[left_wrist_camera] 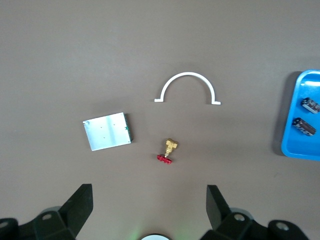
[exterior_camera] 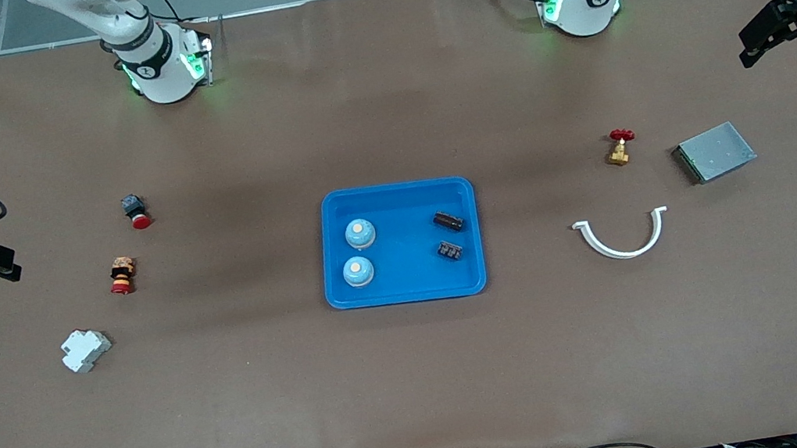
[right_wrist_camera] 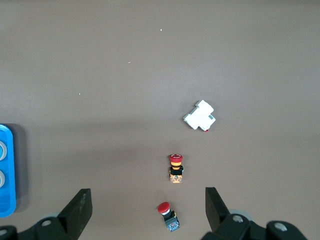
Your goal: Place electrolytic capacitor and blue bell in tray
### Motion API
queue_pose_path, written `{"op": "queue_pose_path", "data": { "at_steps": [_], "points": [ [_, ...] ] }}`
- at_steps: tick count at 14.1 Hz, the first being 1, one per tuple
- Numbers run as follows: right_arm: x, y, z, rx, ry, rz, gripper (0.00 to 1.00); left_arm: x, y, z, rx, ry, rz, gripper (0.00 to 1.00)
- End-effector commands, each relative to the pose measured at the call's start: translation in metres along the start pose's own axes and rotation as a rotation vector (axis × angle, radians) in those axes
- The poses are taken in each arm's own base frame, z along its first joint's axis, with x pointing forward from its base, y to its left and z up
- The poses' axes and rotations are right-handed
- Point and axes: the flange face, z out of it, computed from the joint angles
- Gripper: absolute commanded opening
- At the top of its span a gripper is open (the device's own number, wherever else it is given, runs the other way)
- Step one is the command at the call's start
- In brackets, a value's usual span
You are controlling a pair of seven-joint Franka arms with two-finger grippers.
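from the front view i see the blue tray [exterior_camera: 394,197] mid-tabletop holding two blue bells [exterior_camera: 360,233] and two dark capacitors [exterior_camera: 448,221], while my left wrist view catches only the tray's capacitor end and my right wrist view only its bell edge, cut off. the left gripper [left_wrist_camera: 150,200] and right gripper [right_wrist_camera: 148,200] wait over opposite ends of the tabletop, fingers apart, empty.

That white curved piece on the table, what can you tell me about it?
The white curved piece is a thin half-ring, apparently plastic, with a small tab turned outward at each end. It lies flat on the brown table, its open side facing the robots' bases. It sits toward the left arm's end, apart from the blue tray, nearer the front camera than the small brass valve. Nothing touches it.
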Motion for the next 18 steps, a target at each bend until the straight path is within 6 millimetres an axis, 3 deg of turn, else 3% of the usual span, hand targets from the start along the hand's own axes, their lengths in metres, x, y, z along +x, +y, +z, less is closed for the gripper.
{"op": "queue_pose_path", "data": {
  "at_steps": [1, 18],
  "points": [
    [-0.02, -0.001, -0.015, 0.015, 0.014, -0.004, 1.0, -0.001, -0.004, -0.003, 0.047, 0.004, 0.014, 1.0],
    [-0.02, -0.001, -0.018, 0.007, -0.002, 0.002, 1.0, -0.003, -0.011, -0.015, -0.025, 0.018, -0.004, 1.0]
  ]
}}
